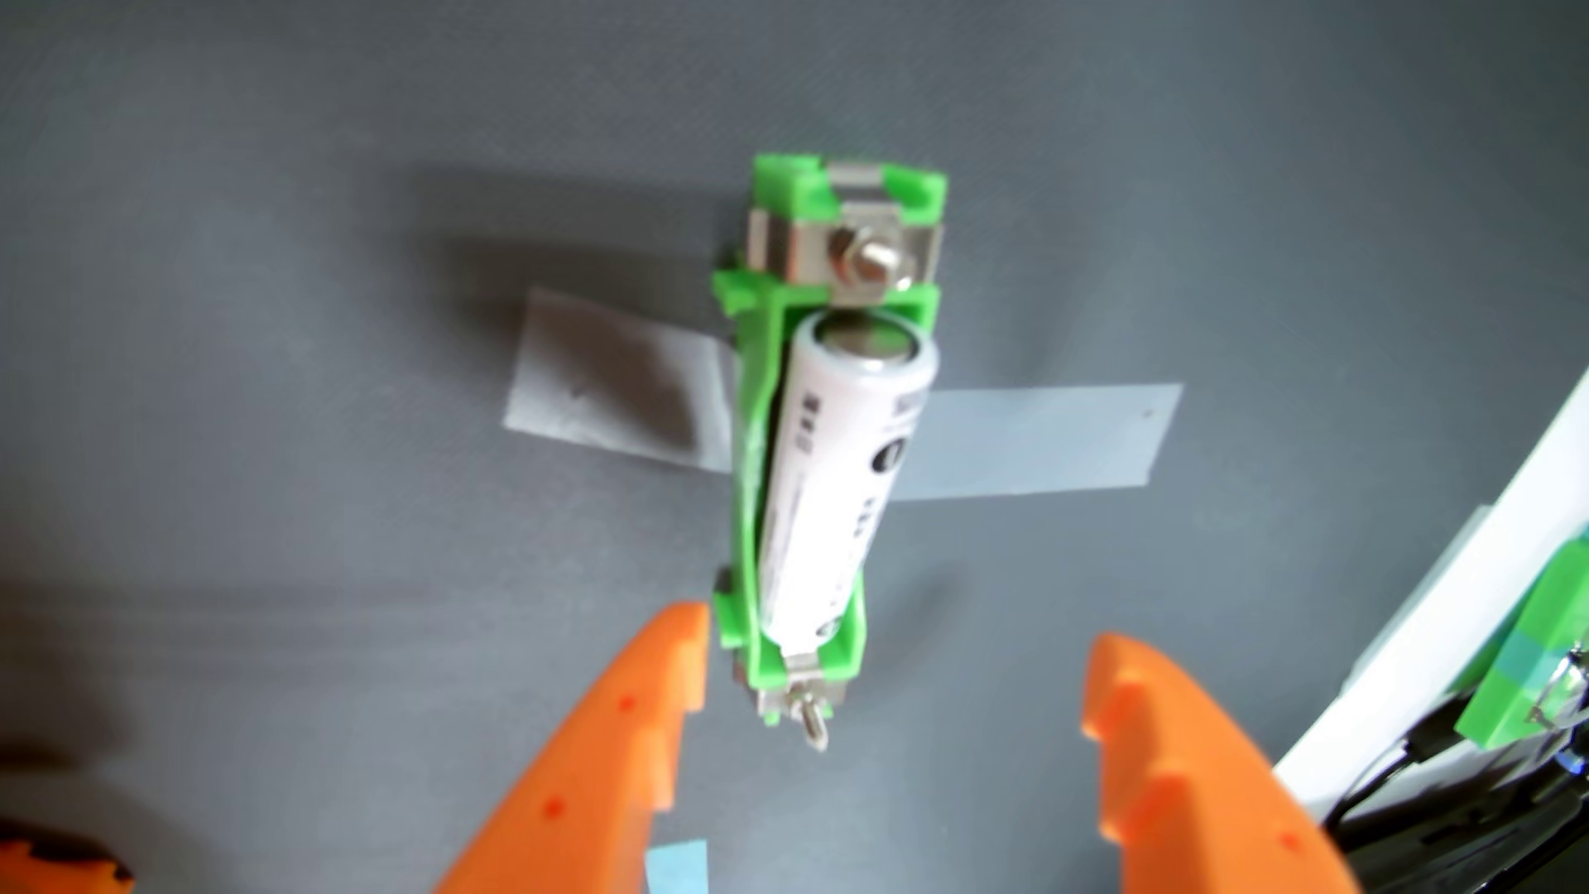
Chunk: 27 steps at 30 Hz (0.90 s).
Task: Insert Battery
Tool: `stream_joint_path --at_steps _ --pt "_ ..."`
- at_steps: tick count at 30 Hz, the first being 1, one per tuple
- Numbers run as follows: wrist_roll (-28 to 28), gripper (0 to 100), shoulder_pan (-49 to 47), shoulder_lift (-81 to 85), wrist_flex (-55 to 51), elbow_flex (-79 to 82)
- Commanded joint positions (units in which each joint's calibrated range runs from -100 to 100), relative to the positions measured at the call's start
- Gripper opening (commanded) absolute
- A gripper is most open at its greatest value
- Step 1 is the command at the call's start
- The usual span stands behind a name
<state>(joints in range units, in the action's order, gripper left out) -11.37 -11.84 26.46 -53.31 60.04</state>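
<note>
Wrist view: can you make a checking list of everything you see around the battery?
Surface: dark grey mat, bare apart from tape.
Job's things: white battery lies in the green holder; its far end looks raised against the holder's right wall, so it may not be fully seated.
Clutter: grey tape strips stick out from both sides of the holder; small blue tape piece at the bottom edge.
Grippers: orange gripper open, holding nothing, near the holder's closer end.
Cables: black cables at lower right.
Surroundings: white part and a second green piece at right, blurred.
</note>
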Motion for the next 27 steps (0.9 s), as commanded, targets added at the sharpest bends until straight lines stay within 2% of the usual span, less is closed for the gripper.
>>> stream_joint_path --at_steps 1,5,27 --pt "-0.22 19 0.15 1.1 -3.85 -3.89" --pt "-0.22 1 0.15 1.1 -4.02 -3.98" --pt "-0.22 2 -1.15 1.01 -4.02 -6.95"
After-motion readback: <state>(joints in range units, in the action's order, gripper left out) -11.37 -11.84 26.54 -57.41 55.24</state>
